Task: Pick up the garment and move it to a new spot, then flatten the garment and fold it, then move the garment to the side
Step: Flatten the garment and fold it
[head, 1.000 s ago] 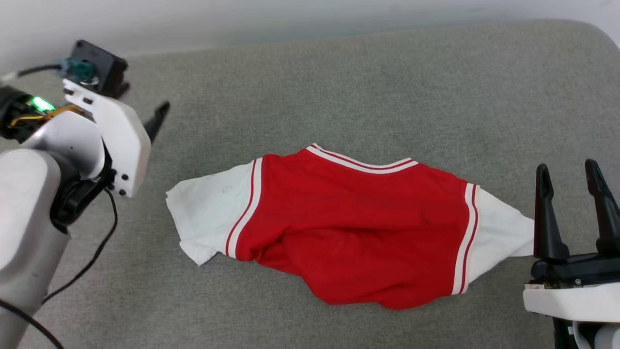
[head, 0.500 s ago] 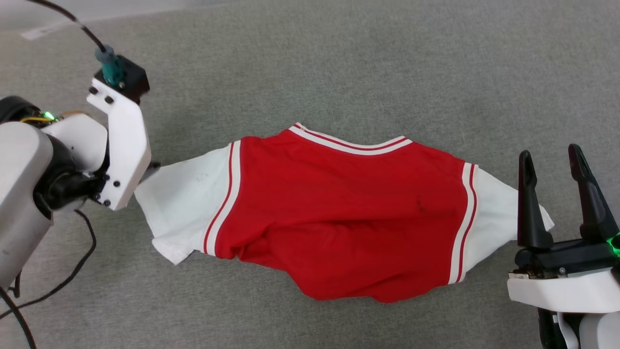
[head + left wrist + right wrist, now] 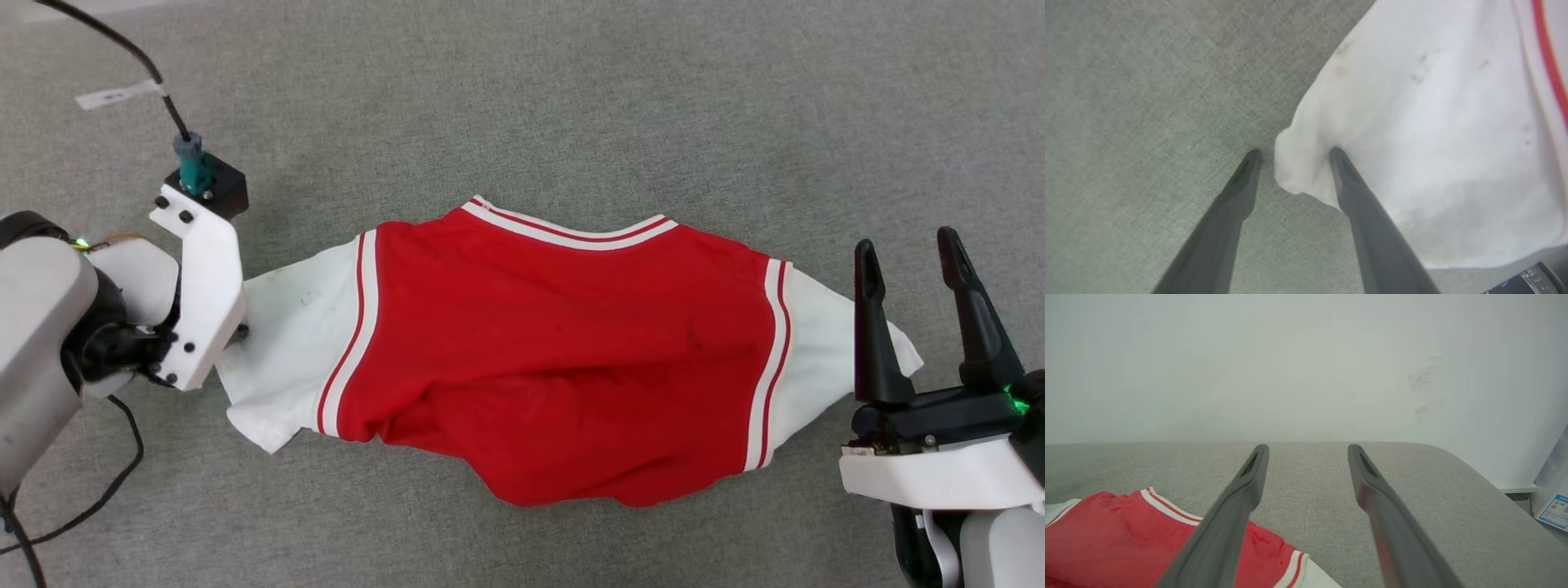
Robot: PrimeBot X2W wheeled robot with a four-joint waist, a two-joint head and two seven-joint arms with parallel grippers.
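My left gripper (image 3: pixel 1294 151), fingers apart, straddles the white sleeve corner of the garment (image 3: pixel 555 351). The bite looks thin, I think, so the cloth could slip on lifting. My right gripper (image 3: pixel 906 241), also apart, hovers with the opposite sleeve just to its left. A one-sided lift would bunch the shirt.

head: top-down on garment (image 3: pixel 555 351) | L wrist: close on sleeve (image 3: pixel 1433 143), shared w/ head | R wrist: low, faces wall (image 3: pixel 1306 367)
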